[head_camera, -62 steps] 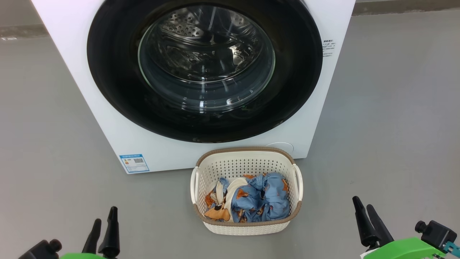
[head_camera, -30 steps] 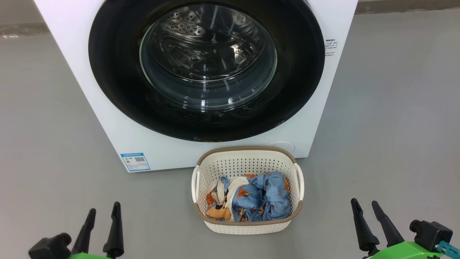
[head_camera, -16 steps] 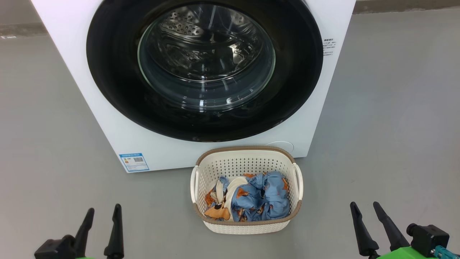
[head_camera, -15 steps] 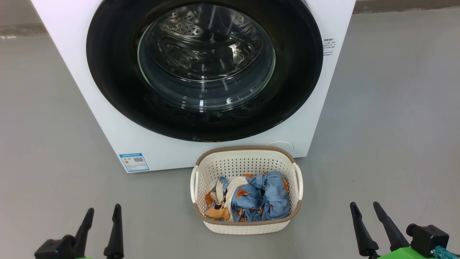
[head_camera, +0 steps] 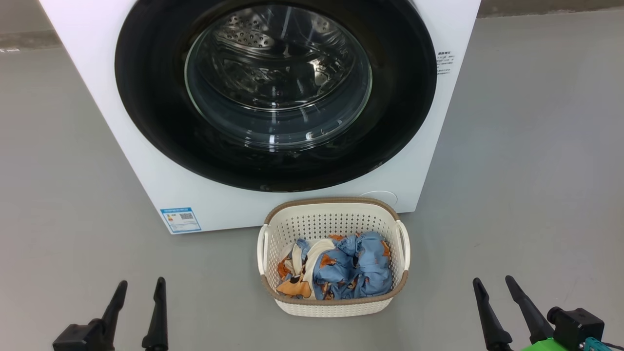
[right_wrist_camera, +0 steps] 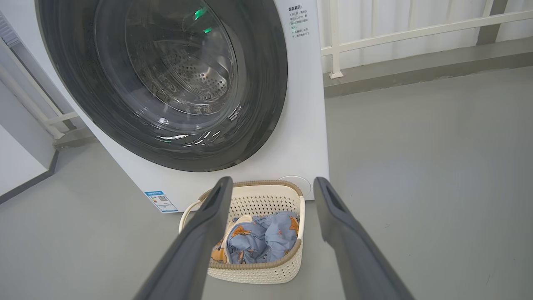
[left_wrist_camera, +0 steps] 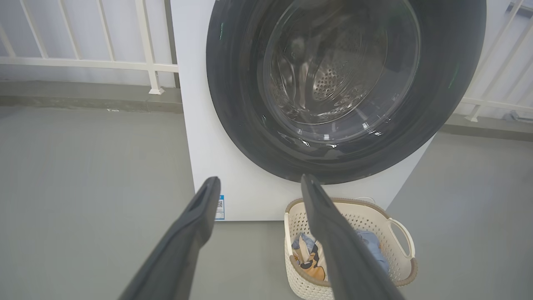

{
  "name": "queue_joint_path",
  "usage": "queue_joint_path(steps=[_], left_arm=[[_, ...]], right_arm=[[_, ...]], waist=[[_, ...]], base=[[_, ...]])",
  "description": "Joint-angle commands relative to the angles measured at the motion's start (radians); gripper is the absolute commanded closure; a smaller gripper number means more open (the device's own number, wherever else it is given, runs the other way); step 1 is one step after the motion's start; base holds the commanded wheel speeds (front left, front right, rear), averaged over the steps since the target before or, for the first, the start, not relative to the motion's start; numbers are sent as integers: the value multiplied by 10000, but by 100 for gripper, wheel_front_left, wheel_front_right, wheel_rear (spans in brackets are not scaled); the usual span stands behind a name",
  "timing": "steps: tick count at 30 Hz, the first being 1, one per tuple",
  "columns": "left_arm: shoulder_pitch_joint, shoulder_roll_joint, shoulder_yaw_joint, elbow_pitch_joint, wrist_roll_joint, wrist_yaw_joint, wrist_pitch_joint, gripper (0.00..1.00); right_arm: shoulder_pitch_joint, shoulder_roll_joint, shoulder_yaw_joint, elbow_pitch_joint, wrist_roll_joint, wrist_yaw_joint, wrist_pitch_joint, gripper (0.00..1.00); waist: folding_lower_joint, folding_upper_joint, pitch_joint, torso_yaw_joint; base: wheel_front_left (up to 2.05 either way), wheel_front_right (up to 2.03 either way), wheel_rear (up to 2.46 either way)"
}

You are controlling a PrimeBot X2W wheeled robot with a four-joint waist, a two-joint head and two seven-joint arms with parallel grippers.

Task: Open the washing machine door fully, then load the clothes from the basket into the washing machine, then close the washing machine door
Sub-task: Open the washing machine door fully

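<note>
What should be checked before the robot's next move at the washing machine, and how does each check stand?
1. Washing machine door open: not ok, it is shut.
2. Clothes in the basket: ok.
3. Basket clear of the door's swing: cannot tell; it stands close before the washing machine.
4. Left gripper empty, jaws apart: ok.
5. Right gripper empty, jaws apart: ok.

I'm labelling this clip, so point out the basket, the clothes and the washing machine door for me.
basket [head_camera: 336,309]: head view, on its cream front wall.
clothes [head_camera: 358,273]: head view, on the blue fabric of the heap.
washing machine door [head_camera: 146,97]: head view, on the left of its black rim.
</note>
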Motion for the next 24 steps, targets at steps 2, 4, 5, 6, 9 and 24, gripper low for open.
queue_joint_path(steps=[2, 4, 5, 6, 9, 24], left_arm=[[-271, 202, 332, -133, 42, -25, -136, 0], [-270, 202, 322, -21, 122, -25, -136, 0], [-280, 203, 293, 5, 131, -25, -136, 0], [-288, 219, 277, 17, 180, -25, -136, 0], [-303, 201, 259, 48, 244, -25, -136, 0], [-342, 268, 349, -16, 251, -25, -136, 0]], right_arm=[[-95, -126, 179, -281, -115, 16, -124, 0], [-90, -121, 172, -277, -119, 16, -124, 0], [-87, -118, 178, -278, -120, 16, -124, 0], [-85, -113, 189, -281, -122, 16, -124, 0], [-79, -111, 213, -284, -117, 16, -124, 0], [-134, -65, 345, -280, -138, 16, -124, 0]], waist=[[0, 0, 0, -4], [0, 0, -9, -5], [0, 0, -10, -6], [0, 0, -8, -8], [0, 0, -4, 2], [0, 0, 103, 10]], base=[[0, 0, 0], [0, 0, 0], [0, 0, -1], [8, 8, -17], [24, 24, -48], [89, 89, -178]])
